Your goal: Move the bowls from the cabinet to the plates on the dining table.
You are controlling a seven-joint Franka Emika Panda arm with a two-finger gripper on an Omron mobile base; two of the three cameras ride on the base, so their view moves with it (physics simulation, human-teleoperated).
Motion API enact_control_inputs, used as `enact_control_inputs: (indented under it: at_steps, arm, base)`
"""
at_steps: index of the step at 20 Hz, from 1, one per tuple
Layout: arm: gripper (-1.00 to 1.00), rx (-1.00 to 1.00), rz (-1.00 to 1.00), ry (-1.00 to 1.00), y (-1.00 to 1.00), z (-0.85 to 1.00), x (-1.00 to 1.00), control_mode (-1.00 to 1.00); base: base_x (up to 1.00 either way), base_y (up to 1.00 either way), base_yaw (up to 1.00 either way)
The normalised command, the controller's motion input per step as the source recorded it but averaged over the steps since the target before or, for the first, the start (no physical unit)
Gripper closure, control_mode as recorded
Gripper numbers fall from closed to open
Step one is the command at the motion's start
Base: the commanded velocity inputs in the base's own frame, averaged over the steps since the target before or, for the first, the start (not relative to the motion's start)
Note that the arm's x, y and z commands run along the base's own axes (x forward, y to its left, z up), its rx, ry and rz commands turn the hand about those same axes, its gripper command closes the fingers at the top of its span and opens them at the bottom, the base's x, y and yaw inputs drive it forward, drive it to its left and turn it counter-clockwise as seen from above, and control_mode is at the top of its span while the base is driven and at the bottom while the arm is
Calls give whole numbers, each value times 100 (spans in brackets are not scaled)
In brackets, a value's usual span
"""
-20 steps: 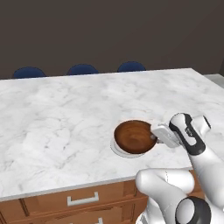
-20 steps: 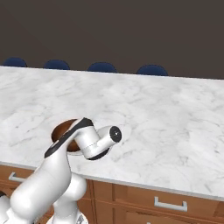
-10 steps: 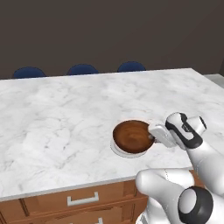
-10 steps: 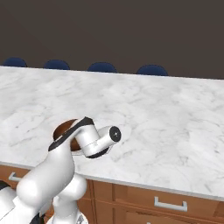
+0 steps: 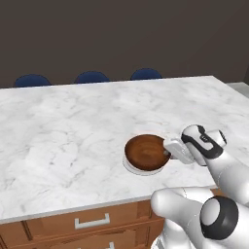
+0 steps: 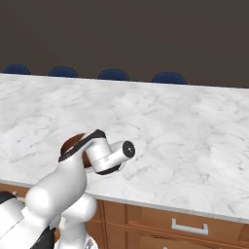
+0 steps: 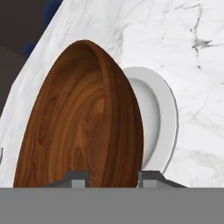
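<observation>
The dark brown wooden bowl (image 5: 145, 151) is round and glossy, with visible grain running across its hollow. It is held just above a small, flat, light-grey plate (image 5: 130, 167) near the front edge of the dining table (image 5: 73, 131), whose white marble top is veined with grey over a brown wooden base with a silver-handled drawer (image 5: 91, 222). The gripper (image 5: 170, 151) is narrowed on the bowl's rim, at the side towards the table's right end. The hand view shows one finger (image 7: 77, 178) inside the rim and the other outside, the pale plate (image 7: 159, 118) behind the bowl (image 7: 83, 127). In the right base view the arm hides most of the bowl (image 6: 73, 142). Blue chair backs (image 6: 113, 74) line the far edge.
</observation>
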Motion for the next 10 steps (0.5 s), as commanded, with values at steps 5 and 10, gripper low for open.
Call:
enact_control_inputs:
  at_steps: [5, 10]
  arm:
    - [100, 0, 0, 0, 0, -11, 10, -100]
    - [100, 0, 0, -1, 1, -12, 13, -100]
  base:
    - [0, 0, 0]
    - [0, 0, 0]
